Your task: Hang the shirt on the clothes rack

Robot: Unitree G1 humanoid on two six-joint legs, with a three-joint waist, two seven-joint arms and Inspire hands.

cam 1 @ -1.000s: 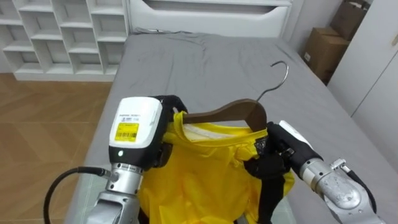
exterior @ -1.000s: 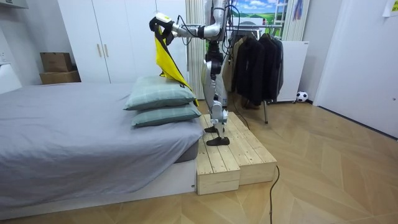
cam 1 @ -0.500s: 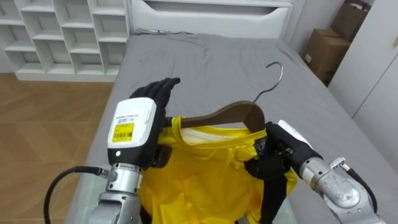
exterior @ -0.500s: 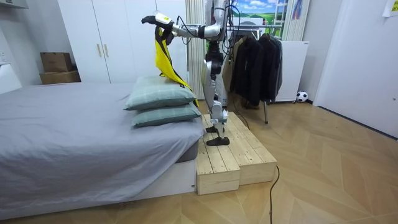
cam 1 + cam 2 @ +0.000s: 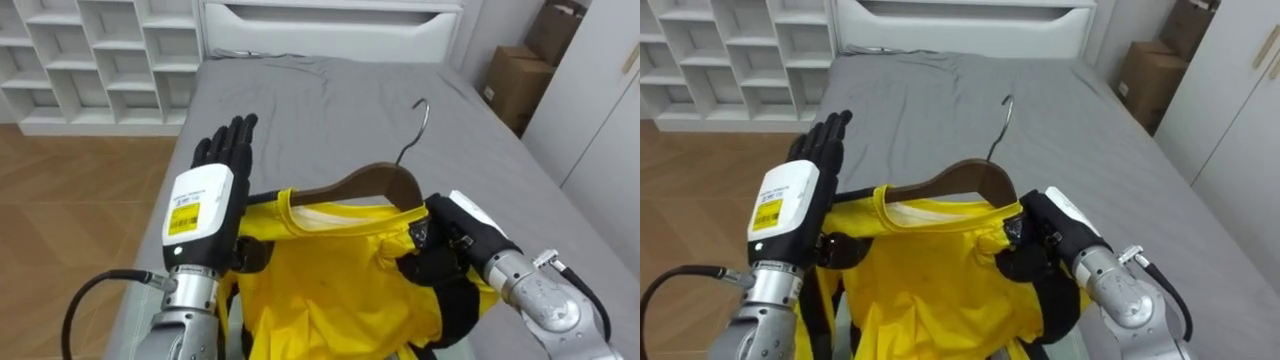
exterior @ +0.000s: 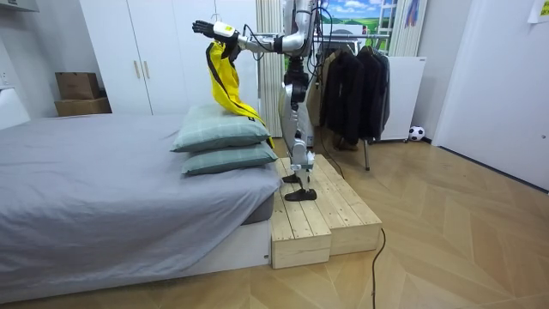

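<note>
Yellow garment [image 5: 330,290] is draped on a wooden hanger [image 5: 368,183], held up over the grey bed [image 5: 330,95]; it sits at 6 o'clock in the eye views. The metal hook [image 5: 413,123] points toward 1 o'clock.

Room view: the robot stands on a wooden platform [image 6: 322,219] by the pillows [image 6: 225,142], both arms stretched forward at shoulder height.

Right hand [image 5: 448,250], at 4 o'clock: fingers curled tight on the yellow cloth at the hanger's right end.

Left hand [image 5: 210,185], at 9 o'clock: fingers straight and together, pointing to 12 o'clock, palm side against the hanger's left tip.

Yellow sticker [image 5: 183,217] on the back of the left hand: dark print, not legible.
</note>
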